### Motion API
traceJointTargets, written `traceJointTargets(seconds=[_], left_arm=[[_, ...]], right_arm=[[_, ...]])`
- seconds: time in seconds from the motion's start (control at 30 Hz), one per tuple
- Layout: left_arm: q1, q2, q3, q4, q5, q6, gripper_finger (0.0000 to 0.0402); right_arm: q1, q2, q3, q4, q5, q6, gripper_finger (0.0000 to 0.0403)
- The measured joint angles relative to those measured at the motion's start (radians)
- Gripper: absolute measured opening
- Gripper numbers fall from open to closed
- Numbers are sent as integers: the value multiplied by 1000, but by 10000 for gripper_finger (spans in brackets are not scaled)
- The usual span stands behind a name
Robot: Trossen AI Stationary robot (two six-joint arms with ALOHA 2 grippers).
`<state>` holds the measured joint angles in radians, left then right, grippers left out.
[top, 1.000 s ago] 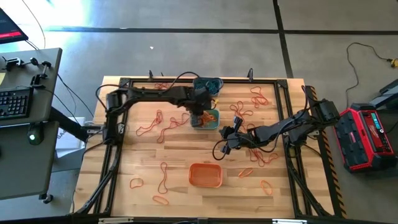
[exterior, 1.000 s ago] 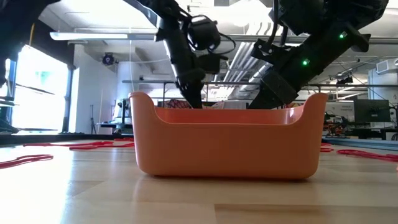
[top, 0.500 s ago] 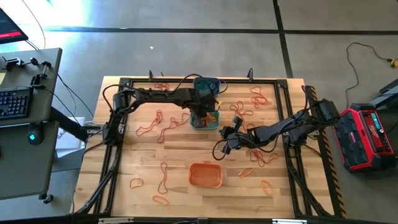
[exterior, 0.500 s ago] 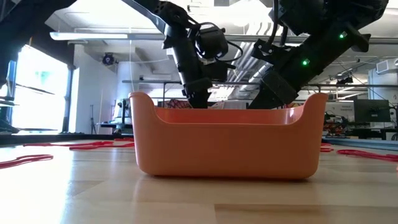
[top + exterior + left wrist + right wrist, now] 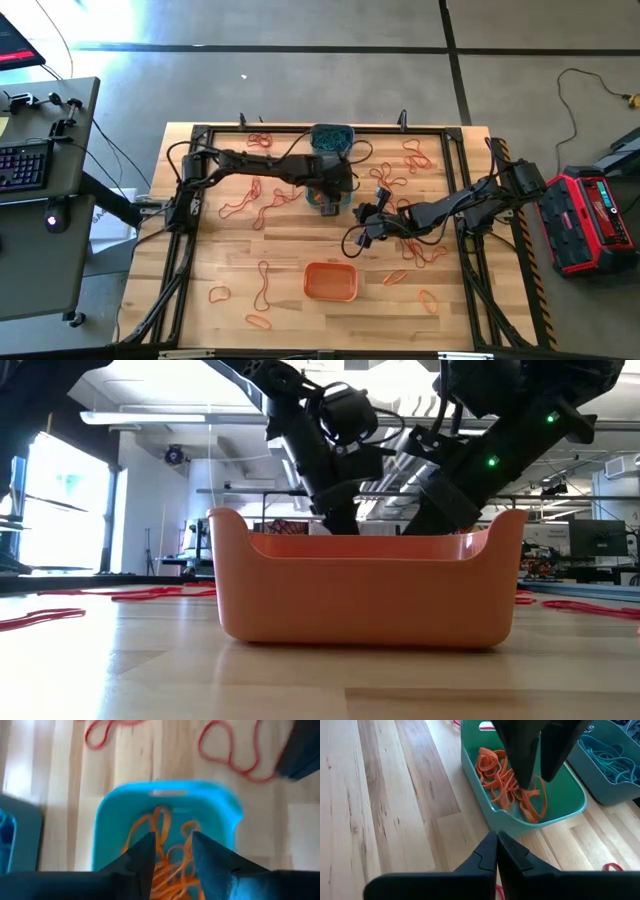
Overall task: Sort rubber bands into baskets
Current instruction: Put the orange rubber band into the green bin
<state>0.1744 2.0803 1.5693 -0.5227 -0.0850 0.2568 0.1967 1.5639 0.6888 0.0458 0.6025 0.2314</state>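
Note:
The teal-green basket (image 5: 530, 827) stands mid-table and holds a heap of orange rubber bands (image 5: 507, 782). My left gripper (image 5: 172, 840) hangs open just above that heap, fingers pointing down into the basket (image 5: 322, 205). Whether its fingertips touch the bands I cannot tell. My right gripper (image 5: 496, 837) is shut and empty, just right of the teal basket and low over the wood. The grey-blue basket (image 5: 333, 138), with blue-teal bands inside, stands at the far edge. The orange basket (image 5: 330, 281) stands nearer the front.
Loose red and orange rubber bands lie on the wood left of the teal basket (image 5: 262, 205), at the far right (image 5: 415, 155) and along the front (image 5: 260, 322). A black frame (image 5: 190, 250) rims the table. The orange basket (image 5: 365, 590) fills the low view.
My left gripper has moved a little toward the table's right edge over the teal-green basket, and its fingers have opened there. My right gripper has kept still.

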Motion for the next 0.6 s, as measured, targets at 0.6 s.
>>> traceJointTargets(seconds=[0.6], left_arm=[[-191,-429,-417,250,-4,-62,111]], right_arm=[[0,0,0,6,0,-7,0]])
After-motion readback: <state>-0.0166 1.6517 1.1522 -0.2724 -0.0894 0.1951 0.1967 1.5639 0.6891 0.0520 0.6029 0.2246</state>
